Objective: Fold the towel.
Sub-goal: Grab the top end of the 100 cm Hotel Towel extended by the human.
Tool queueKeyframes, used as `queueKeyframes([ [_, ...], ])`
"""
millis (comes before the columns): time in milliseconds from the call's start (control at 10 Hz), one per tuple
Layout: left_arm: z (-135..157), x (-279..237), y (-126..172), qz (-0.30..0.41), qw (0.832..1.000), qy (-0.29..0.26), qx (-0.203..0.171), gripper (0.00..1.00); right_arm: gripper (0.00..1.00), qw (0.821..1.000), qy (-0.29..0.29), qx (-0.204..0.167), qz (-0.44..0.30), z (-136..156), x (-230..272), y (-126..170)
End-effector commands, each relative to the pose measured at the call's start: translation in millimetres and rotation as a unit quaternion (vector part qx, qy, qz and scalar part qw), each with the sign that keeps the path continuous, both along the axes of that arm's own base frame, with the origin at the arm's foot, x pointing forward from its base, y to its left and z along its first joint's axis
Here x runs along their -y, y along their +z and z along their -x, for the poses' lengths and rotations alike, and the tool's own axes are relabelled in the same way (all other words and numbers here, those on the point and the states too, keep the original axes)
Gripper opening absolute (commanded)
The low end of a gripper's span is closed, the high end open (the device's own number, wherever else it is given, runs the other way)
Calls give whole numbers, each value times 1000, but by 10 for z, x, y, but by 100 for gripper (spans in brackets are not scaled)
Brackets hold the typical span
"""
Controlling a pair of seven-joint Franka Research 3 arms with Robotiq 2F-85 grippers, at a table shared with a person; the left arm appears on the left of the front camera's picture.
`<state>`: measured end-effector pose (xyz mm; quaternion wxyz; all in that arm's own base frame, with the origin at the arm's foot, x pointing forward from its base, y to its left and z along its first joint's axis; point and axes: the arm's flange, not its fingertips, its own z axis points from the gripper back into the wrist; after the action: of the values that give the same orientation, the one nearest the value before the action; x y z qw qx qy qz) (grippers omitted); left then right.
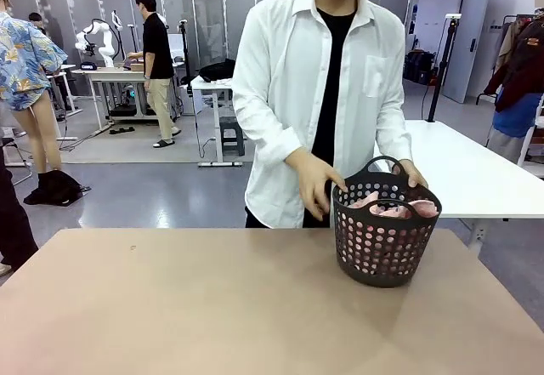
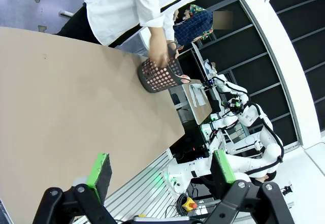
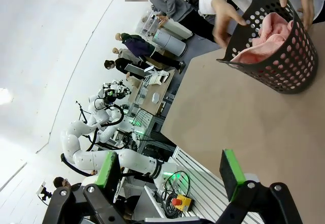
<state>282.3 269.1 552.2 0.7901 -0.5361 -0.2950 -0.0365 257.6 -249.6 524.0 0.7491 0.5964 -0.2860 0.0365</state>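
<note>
Tan bench [image 1: 170,307] ran across the front view, bare surface toward the robot's side. Person in an open white shirt [image 1: 289,94] over a black top stood at the far edge, leaning slightly over it toward the robot's right.

Dark perforated basket [image 1: 382,247] stood upright on the bench, right of centre and close to the far edge, both loop handles raised. One hand [image 1: 316,184] was at the rim on the picture-left side, fingers curled toward it; whether they actually touched the rim was hard to tell. Other hand [image 1: 414,173] rested on the far rim behind the handle.

Towel [image 1: 387,207] was bunched inside the basket, salmon pink, folds reaching rim height, pink showing through the holes. Right wrist view had the same basket [image 3: 274,51] and towel [image 3: 264,38], well apart from the fingers.

Left end effector [image 2: 161,165] hung above the bench's near edge, jaws wide apart, nothing between the green pads [image 2: 101,165]. Right end effector [image 3: 170,167] likewise spread wide and empty, off the bench's near edge, pads [image 3: 231,165] clear.
</note>
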Motion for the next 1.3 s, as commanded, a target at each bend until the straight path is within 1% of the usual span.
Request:
queueKeyframes([
  [0, 0, 1, -17, 7, 1000, -4, 14, 100, 100, 1000, 1, 12, 1, -12, 21, 28],
  [1200, 0, 1, -17, 7, 1000, -4, 14, 100, 100, 1000, 1, 12, 1, -12, 21, 28],
])
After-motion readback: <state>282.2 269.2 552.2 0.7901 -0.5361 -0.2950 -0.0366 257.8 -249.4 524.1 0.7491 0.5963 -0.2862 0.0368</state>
